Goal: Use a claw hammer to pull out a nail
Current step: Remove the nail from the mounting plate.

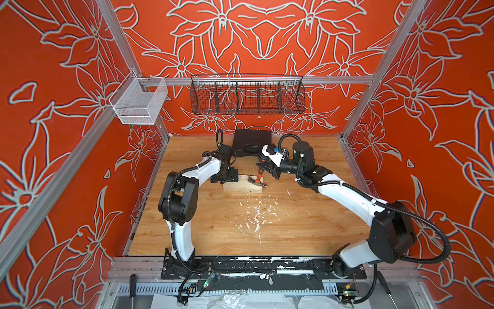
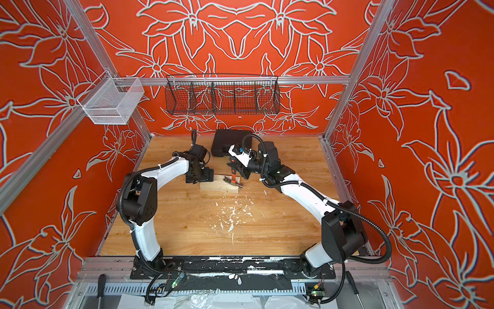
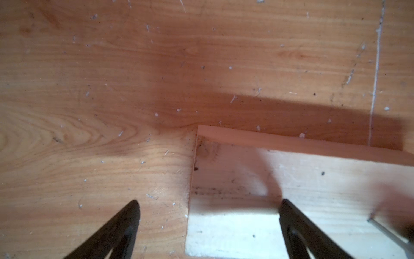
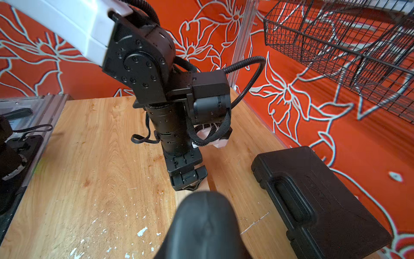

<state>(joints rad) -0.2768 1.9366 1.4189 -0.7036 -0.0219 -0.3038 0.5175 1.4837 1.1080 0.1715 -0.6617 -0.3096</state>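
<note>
Clamps the hammer [image 1: 258, 177] by the handle in the right gripper [image 1: 265, 166]; holds the left gripper [image 3: 209, 201] spread wide, empty, over the 9 o'clock end of the block [image 1: 240, 188]. Finds the likely nail [image 3: 384, 231], a slanting pin, at the claw, 3 o'clock from that gripper; shaft toward 12 o'clock.

Red walls [image 1: 267, 40] patterned with pale outlined flowers close in a wood-grain tabletop [image 1: 213, 235], framed by aluminium rails [image 1: 334, 79]. Beyond the right pincer [image 1: 263, 166], a black case [image 1: 251, 143] lies near the back wall, with a black wire basket [image 1: 247, 97] hanging above; a white mesh basket [image 1: 139, 103] hangs high, outward of the left pincer [image 1: 230, 176]. White flecks [image 1: 256, 216] litter the wood on the near side of both pincers.
</note>
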